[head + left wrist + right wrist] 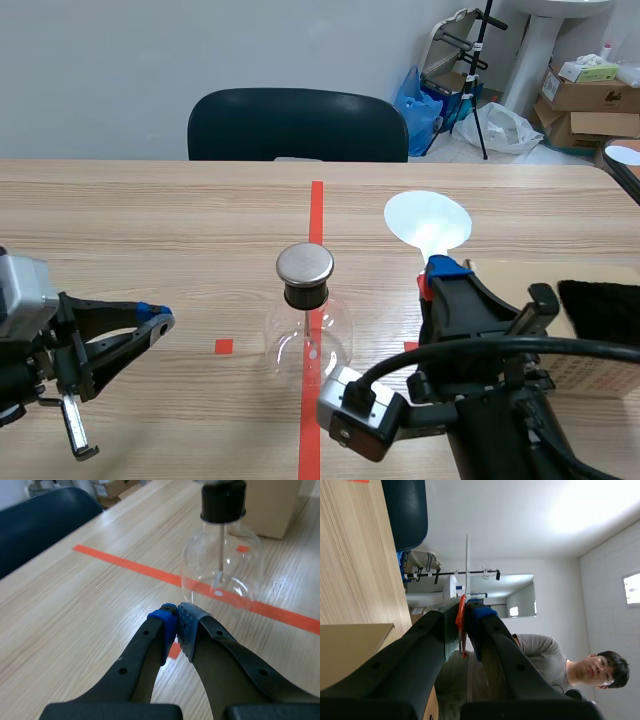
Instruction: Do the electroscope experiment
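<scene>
Electroscope (307, 318) untouched; left fingers (163, 629) pressed together, right fingers (483, 618) pinch white disc (428, 220), handle (462, 615) half-hidden.

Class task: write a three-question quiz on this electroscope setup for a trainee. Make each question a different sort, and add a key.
1. True or false: the left gripper is shut on the electroscope.
2. What does the right gripper hold? A) a white round paddle B) a screwdriver C) nothing
3. Fill in: the electroscope stands on the ___ tape line.

Key: 1 false, its fingers meet on nothing, short of the flask. 2 A. 3 orange-red.
</scene>
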You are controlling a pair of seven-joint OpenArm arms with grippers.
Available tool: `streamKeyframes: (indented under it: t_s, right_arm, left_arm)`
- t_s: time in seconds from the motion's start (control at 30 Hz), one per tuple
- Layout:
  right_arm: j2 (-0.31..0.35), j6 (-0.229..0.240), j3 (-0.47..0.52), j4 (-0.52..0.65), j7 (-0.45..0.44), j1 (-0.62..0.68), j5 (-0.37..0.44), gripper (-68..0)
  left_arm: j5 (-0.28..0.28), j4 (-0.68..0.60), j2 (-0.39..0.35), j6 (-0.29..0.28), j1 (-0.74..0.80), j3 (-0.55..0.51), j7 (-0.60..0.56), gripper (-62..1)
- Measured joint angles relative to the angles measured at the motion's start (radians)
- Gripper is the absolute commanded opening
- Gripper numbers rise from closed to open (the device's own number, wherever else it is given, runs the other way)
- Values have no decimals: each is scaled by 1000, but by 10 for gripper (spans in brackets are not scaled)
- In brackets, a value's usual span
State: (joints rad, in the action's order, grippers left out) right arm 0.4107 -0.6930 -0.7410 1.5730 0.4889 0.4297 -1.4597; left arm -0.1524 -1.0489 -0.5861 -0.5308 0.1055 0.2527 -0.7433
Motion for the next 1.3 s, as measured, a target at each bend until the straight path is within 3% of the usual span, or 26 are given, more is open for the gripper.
streamKeyframes:
  t_s: [0.2, 0.33, 0.4, 0.57, 1.3]
  right_arm:
    - [5, 20, -37, 0, 7, -16, 2, -665]
    - [5, 29, -40, 0, 7, -17, 9, -665]
    - [5, 56, -40, 0, 6, -17, 22, -665]
    - [5, 64, -40, 0, 6, -17, 39, -665]
    - [5, 65, -40, 0, 3, -16, 30, -665]
  left_arm:
    - [-127, 95, 38, -21, -49, 0, -8, -577]
    - [-163, 124, 84, -61, -56, 0, -8, -577]
    - [-162, 129, 93, -75, -56, 0, -8, -577]
    - [-162, 133, 102, -118, -75, 0, 1, -577]
    - [-161, 133, 160, -121, -134, 66, 74, -577]
